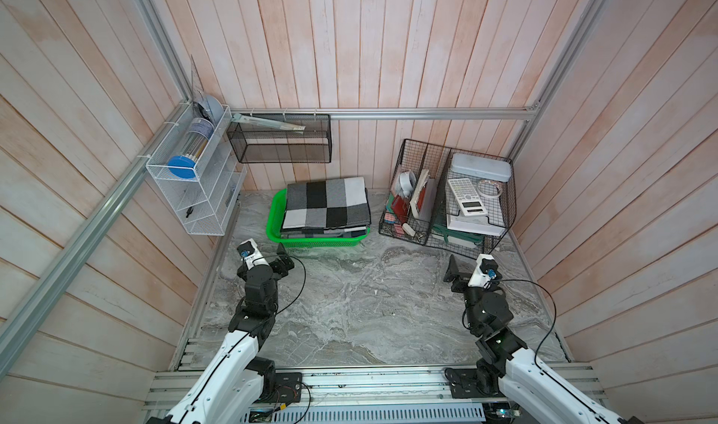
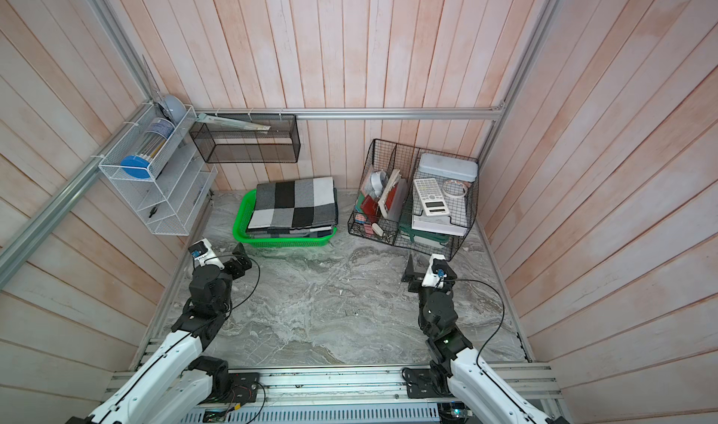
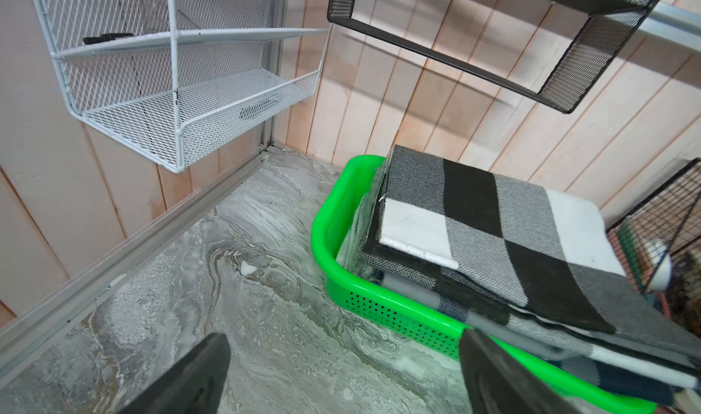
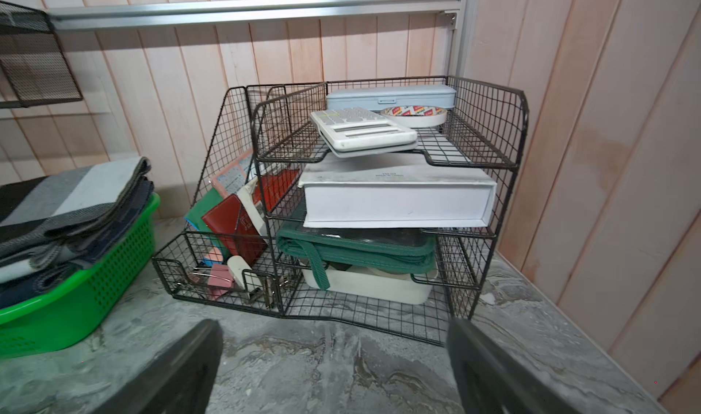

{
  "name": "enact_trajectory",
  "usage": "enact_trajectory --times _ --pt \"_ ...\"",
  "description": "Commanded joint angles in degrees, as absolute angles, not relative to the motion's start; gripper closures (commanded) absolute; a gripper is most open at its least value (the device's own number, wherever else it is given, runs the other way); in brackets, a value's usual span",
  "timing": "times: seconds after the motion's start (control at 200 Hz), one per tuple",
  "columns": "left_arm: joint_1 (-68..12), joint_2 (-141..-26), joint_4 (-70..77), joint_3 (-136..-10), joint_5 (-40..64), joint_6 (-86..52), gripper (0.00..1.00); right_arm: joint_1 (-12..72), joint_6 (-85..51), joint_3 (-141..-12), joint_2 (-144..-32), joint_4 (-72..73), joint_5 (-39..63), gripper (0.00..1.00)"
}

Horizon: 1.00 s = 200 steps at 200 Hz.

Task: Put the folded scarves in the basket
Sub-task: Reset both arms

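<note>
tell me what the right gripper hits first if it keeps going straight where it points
Most likely the front of the wire organiser, dead ahead of the open right gripper; only bare table lies between. Depth is unclear.

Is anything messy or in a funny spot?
A little. The folded scarf is in the green basket but piled higher than its rim, covering one end. The calculator pokes past the front of its wire tray.
</note>
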<state>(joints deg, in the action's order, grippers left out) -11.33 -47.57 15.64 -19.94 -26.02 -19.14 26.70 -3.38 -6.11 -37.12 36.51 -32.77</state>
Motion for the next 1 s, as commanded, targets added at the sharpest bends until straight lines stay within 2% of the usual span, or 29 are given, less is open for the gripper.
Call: enact_trajectory --times 0.0,0.14,0.295,0.49,0.78,0.995 --pt "-11.4 -50.1 28.7 -15.9 -33.5 -14.1 0.0 24.4 -2.2 -5.5 -42.2 47.2 -36.8 0.02" --pt "-10.9 -54.8 42.5 -9.8 -33.9 -9.6 0.0 21.6 -3.4 -5.7 -50.8 52.4 -40.5 0.02" --pt "-6.6 -62.6 45.0 -10.3 -28.9 -9.9 0.0 17.3 0.7 -6.5 -60.4 58.3 -36.2 0.02" --pt "-5.0 -70.8 52.8 -11.1 -25.0 -6.7 0.0 12.3 0.5 -7.5 -71.6 64.8 -32.6 0.02" --pt "-2.2 -79.3 56.8 -15.7 -16.5 -3.3 0.0 8.2 2.6 -8.8 -81.4 76.8 -25.1 0.02" --pt "1.6 -86.5 70.2 -12.3 -9.9 -4.3 0.0 4.7 1.8 -4.2 -92.8 97.2 -18.0 0.02"
